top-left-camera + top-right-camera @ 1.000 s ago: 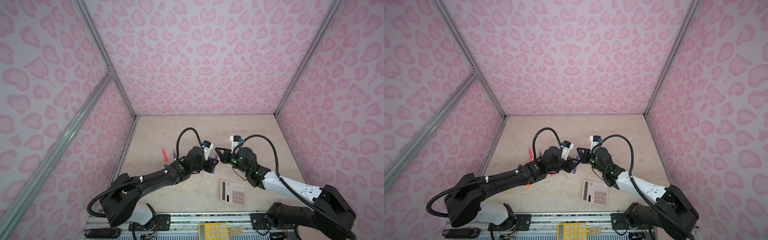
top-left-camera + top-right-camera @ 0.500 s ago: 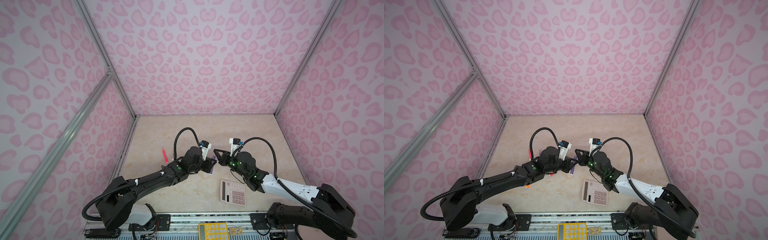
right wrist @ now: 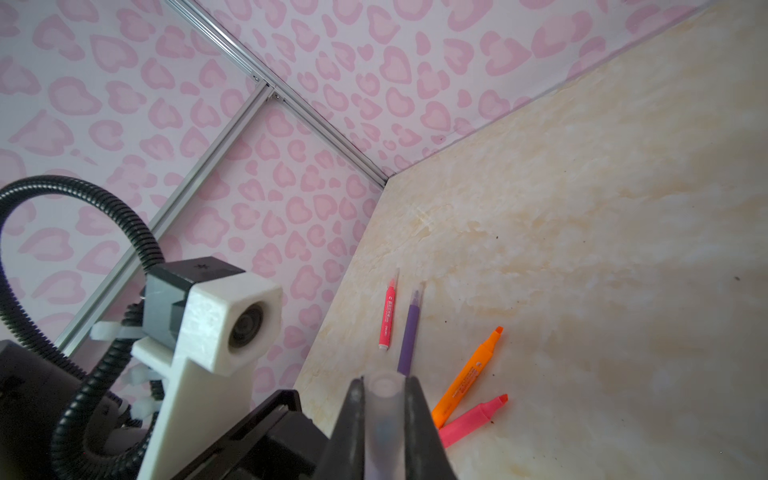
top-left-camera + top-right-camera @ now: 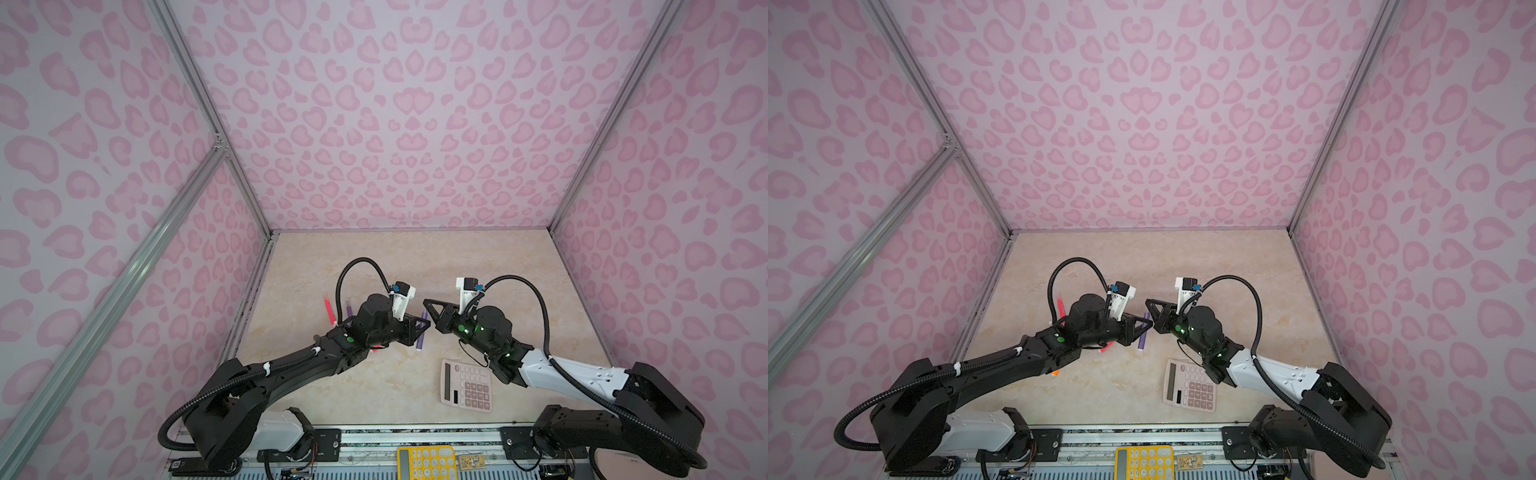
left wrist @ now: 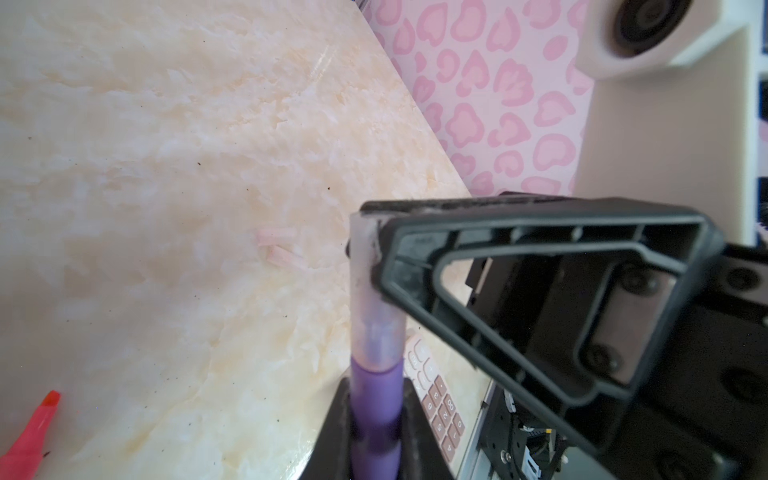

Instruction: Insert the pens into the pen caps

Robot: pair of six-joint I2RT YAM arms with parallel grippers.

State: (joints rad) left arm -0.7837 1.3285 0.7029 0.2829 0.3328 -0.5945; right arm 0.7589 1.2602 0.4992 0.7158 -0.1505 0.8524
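Left jaws: clamped on slim purple marker pen, over middle of beige marbled surface. Right jaws: clamped on frosted clear plastic tube cap, fitted over that pen's tip. Lying on surface: capped pink-red pen beside capped purple pen; uncapped orange pen; uncapped pink pen; pink calculator partly under right arm.

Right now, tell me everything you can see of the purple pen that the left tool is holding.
The purple pen is a slim, matte plastic marker, clamped around its barrel by the shut left tool. Its tip end is inside a frosted clear cap, which the right tool pinches. In a top view its white end points toward the near edge.
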